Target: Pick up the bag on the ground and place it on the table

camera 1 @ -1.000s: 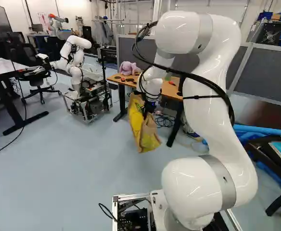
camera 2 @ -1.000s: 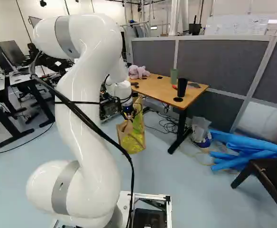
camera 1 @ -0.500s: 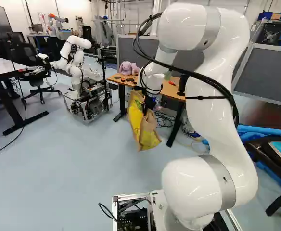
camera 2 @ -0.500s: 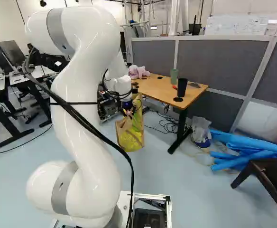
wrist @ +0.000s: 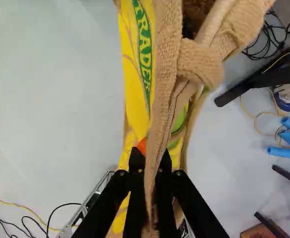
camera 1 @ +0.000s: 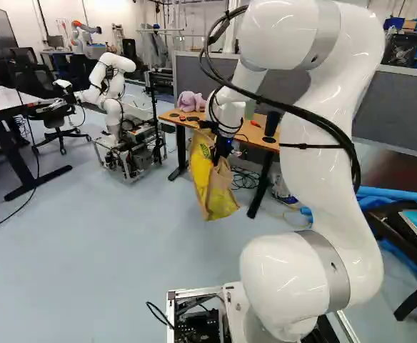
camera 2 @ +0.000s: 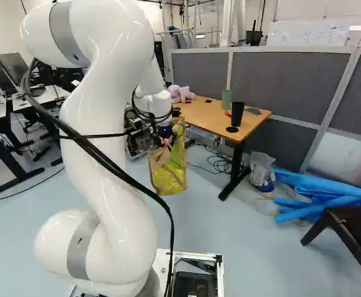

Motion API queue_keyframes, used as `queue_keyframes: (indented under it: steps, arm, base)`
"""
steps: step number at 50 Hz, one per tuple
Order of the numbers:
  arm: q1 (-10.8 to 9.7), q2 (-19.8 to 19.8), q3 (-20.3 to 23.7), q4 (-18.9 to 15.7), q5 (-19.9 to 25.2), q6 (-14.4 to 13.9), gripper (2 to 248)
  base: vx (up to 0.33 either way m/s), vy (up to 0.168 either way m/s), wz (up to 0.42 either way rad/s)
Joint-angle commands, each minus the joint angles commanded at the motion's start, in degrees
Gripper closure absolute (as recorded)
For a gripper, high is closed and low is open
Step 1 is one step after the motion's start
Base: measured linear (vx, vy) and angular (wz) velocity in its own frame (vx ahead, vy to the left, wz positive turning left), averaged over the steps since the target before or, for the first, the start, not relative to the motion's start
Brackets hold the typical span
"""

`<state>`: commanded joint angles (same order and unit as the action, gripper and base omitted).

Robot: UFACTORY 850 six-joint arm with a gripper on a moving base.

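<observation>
Gripper [camera 1: 218,160] nearly closed, burlap handle [wrist: 158,119] pinched between both fingers. Yellow bag [camera 1: 212,191] hangs below jaws, handle knot [wrist: 200,64] ahead of them.

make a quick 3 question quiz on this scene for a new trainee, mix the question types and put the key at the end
1. What is the tool gripping?
a) a blue roll
b) a strap of the burlap bag
c) the plush toy

2. Fill in the colour: on the wooden table, the cup next to the black tumbler is ____.

3. True or false: the burlap bag is standing on top of the wooden table.

Key: 1 b; 2 green; 3 false
</observation>
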<state>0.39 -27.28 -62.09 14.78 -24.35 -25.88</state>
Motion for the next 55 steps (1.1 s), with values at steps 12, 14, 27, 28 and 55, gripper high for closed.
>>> queue_keyframes:
  steps: [12,14,27,28,55]
  arm:
    - [-0.2,1.4,-0.5,0.0,-2.4,0.0,222]
    - [-0.2,1.6,-0.6,0.0,-2.8,0.0,222]
    - [-0.4,3.1,-1.3,0.0,-5.4,0.0,222]
    - [-0.4,3.2,-1.4,0.0,-5.6,0.0,222]
    - [-0.8,6.0,-3.1,0.0,-11.1,0.0,222]
  base:
    - [0.0,0.0,0.0]
    - [0.0,0.0,0.0]
    - [0.0,0.0,0.0]
    - [0.0,0.0,0.0]
    - [0.0,0.0,0.0]
